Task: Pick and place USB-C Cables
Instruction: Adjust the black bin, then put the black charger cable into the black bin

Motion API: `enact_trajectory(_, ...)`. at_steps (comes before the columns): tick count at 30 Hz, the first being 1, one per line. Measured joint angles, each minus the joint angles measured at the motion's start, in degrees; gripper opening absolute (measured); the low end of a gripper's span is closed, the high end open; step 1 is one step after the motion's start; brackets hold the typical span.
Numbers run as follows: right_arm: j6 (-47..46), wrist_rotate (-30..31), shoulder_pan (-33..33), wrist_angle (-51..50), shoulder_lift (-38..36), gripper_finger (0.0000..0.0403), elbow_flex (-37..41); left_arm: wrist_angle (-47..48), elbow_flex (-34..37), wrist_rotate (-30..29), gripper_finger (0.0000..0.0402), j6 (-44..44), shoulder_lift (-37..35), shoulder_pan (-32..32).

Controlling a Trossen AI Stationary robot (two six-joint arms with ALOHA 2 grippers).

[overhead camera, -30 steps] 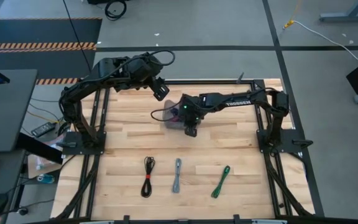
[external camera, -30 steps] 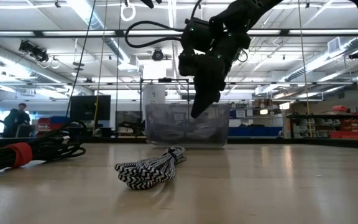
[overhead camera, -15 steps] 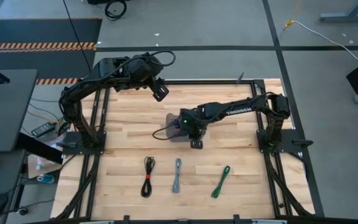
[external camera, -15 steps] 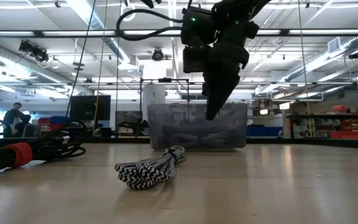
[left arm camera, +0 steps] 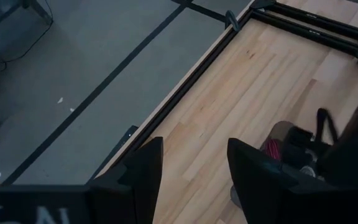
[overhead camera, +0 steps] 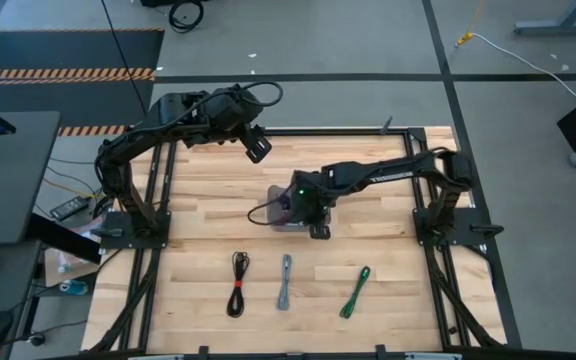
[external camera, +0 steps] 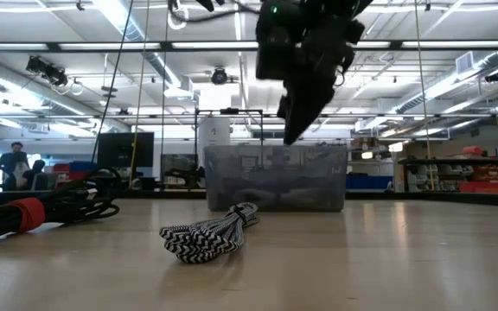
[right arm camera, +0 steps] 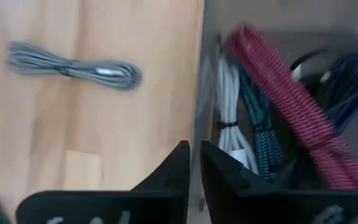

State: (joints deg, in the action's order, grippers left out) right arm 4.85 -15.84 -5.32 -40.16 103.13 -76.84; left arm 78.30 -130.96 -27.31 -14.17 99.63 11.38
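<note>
The translucent grey bin stands on its base mid-table and holds maroon, white, teal and purple cables. Three cables lie flat near the near edge: black with a red tie, grey and green. My right gripper, shut, hovers at the bin's near wall, its tips about level with the rim in the low view. My left gripper is open above the table's far left. My right gripper points down over the bin's near wall rim. Its own fingers hide the spot, so I cannot tell whether it touches the rim. The bin stands flat on the table.
Bare wood lies between the bin and the row of three cables, and to the bin's left and right. Black frame rails border the table on both sides. People and shelving show in the room behind the table.
My right gripper moved toward the near edge with its tips down at the bin's wall, and the bin slid along the table with it, staying upright. Then the gripper rose until its tips reached about rim height.
</note>
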Motion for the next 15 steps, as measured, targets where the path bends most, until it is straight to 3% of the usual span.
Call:
enact_trajectory(8,-1.0,2.1,-0.9,-1.0,-7.3,0.0073,0.0,-0.1,0.0,0.0,0.0188,-2.2,0.0,0.0)
enact_trajectory(15,-2.9,8.3,-0.8,-2.5,-20.9,0.0096,0.0,3.3,4.0,1.5,0.0188,-11.3,0.1,-0.1)
